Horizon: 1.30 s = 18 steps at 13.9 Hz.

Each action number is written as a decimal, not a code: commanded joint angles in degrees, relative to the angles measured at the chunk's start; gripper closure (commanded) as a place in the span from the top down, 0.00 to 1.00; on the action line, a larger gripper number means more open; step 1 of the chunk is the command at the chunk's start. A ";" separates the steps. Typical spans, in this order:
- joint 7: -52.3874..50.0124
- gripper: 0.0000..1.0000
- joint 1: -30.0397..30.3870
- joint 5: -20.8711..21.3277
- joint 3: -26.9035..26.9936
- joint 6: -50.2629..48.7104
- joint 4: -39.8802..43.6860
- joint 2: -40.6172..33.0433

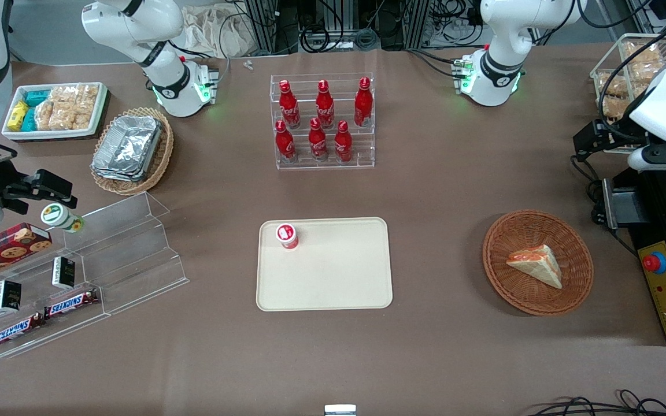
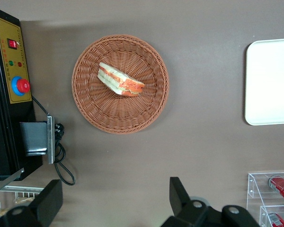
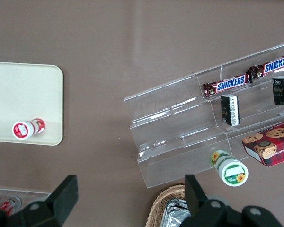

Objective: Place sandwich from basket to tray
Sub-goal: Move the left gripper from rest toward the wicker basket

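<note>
The sandwich (image 1: 536, 264) lay in the basket (image 1: 576, 289), toward the working arm's end of the table and well apart from the tray (image 1: 333, 277). A small red-and-white cup (image 1: 287, 236) stood on the tray's corner. The gripper (image 2: 111, 201) hung above bare table, farther from the front camera than the basket, its fingers (image 2: 177, 194) spread wide and holding nothing. Red bottles (image 1: 321, 118) stood in a clear rack (image 1: 367, 159).

A robotics lab staged as a shop: arm bases (image 1: 492, 75) bolted to a brown desk (image 1: 437, 190), cables (image 1: 333, 29), an emergency-stop box (image 1: 662, 289), snack racks (image 1: 107, 260).
</note>
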 commanded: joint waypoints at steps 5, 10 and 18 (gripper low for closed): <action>0.27 1.00 0.00 -0.25 0.43 -1.35 -0.72 -0.54; -12.70 1.00 1.67 -1.04 0.51 -1.28 -2.30 2.87; -38.11 1.00 2.46 -0.69 0.51 13.29 -5.37 14.65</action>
